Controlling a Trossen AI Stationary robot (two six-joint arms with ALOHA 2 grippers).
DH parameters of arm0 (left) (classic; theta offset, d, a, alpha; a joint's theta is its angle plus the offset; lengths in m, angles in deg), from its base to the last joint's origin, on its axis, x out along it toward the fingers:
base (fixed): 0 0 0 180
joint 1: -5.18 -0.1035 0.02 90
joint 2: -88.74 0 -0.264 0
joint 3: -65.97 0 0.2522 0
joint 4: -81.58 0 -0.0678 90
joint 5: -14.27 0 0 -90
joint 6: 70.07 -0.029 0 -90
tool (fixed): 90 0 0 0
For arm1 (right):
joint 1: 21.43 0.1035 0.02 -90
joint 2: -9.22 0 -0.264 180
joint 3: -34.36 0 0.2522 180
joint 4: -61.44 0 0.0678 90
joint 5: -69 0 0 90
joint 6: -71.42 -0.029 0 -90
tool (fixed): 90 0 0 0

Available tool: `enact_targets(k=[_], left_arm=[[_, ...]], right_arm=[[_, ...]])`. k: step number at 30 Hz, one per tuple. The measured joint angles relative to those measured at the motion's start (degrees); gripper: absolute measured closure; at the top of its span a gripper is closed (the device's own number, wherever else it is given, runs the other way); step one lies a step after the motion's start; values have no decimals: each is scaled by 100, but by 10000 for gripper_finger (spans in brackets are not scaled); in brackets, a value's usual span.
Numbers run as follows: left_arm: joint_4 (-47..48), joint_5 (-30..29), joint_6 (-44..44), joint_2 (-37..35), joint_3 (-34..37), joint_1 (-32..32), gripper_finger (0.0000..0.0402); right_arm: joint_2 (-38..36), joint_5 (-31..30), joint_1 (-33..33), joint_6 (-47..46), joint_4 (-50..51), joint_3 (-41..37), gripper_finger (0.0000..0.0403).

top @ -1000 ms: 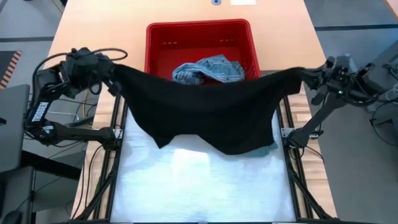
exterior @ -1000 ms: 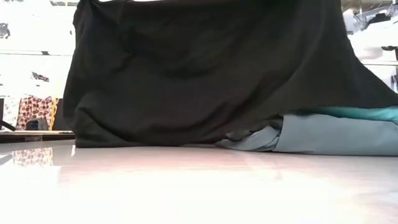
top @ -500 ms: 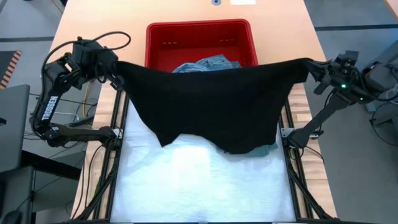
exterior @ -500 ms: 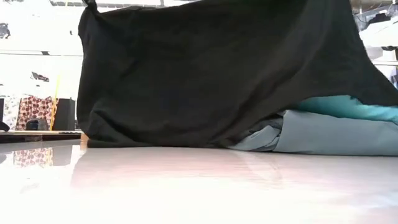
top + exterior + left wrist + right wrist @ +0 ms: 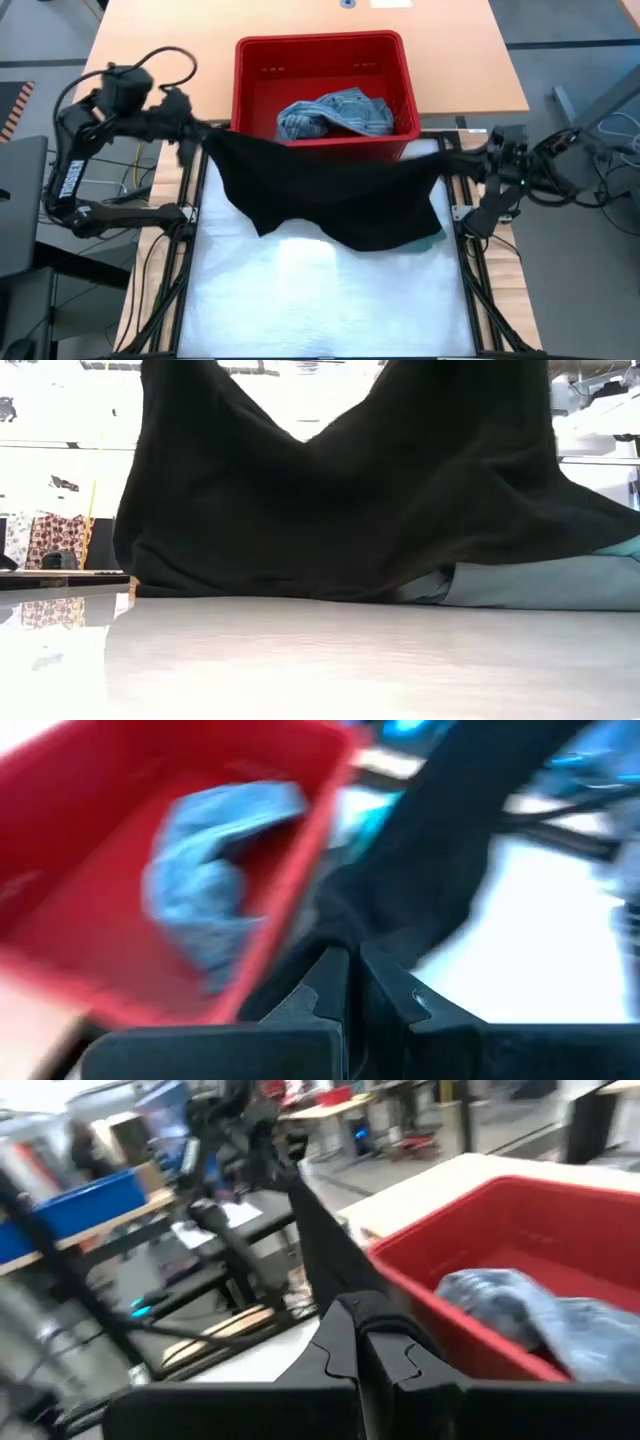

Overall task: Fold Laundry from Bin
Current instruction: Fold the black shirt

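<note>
A black garment (image 5: 330, 195) hangs spread between my two grippers, just in front of the red bin (image 5: 320, 42). Its top edge sags in the middle, as the low view shows (image 5: 330, 510). My left gripper (image 5: 203, 138) is shut on its left upper corner and my right gripper (image 5: 452, 160) on its right upper corner. The lower edge (image 5: 250, 585) lies on the white mat. A mottled blue-grey garment (image 5: 335, 112) sits in the bin. A grey-green garment (image 5: 540, 585) lies on the mat, partly under the black one, with a turquoise bit (image 5: 625, 548) above it. My left gripper pinches the black garment's upper left corner (image 5: 345, 925) between its two fingers, coming from the table's left and slanting down. The cloth is bunched at the fingers and hangs below them, its lower edge on the mat. My right gripper pinches the upper right corner (image 5: 350, 1305) between its two fingers, about level, from the table's right side. The cloth runs from the fingers toward the other arm and hangs slack, its lower part on the mat and on the grey-green garment.
The white mat (image 5: 320, 300) covers the near half of the table between black frame rails (image 5: 190, 250). The bin stands on the bare wooden far half (image 5: 160, 40) (image 5: 170, 60). Cables loop off the left arm.
Both grippers moved toward the near edge and toward each other. The left gripper has turned. The black garment's top edge, drawn taut before, now sags in the middle and hangs in front of the bin.
</note>
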Motion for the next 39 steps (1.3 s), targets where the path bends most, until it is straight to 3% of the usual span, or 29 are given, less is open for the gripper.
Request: enact_targets(k=[4,8,13,18,24,28,32,36,39], left_arm=[[675,524,205,-339,-310,326,402],[1586,1003,643,-786,-264,594,402],[1445,1560,1302,-1532,368,713,402],[1356,1755,1968,-2461,1853,605,402],[194,2471,2426,-3345,3761,490,402],[-523,2569,2467,-3468,4559,490,402],[-1309,2580,2505,-3273,4976,494,402],[-2733,2702,2639,-2681,4836,524,402],[-4175,2822,2682,-2167,4335,584,402]], right_arm=[[342,610,537,-595,343,230,386],[797,1095,1355,-2147,1105,115,386],[1884,1213,2345,-4103,1317,-183,386],[3270,1224,3098,-5656,1092,-344,385],[4407,744,3369,-7015,1059,-349,381],[4547,687,3093,-7001,1041,-334,384],[4344,667,2472,-5946,1122,-336,383],[3692,624,1654,-4581,1605,-334,383],[2971,436,992,-3422,1861,-338,383]])
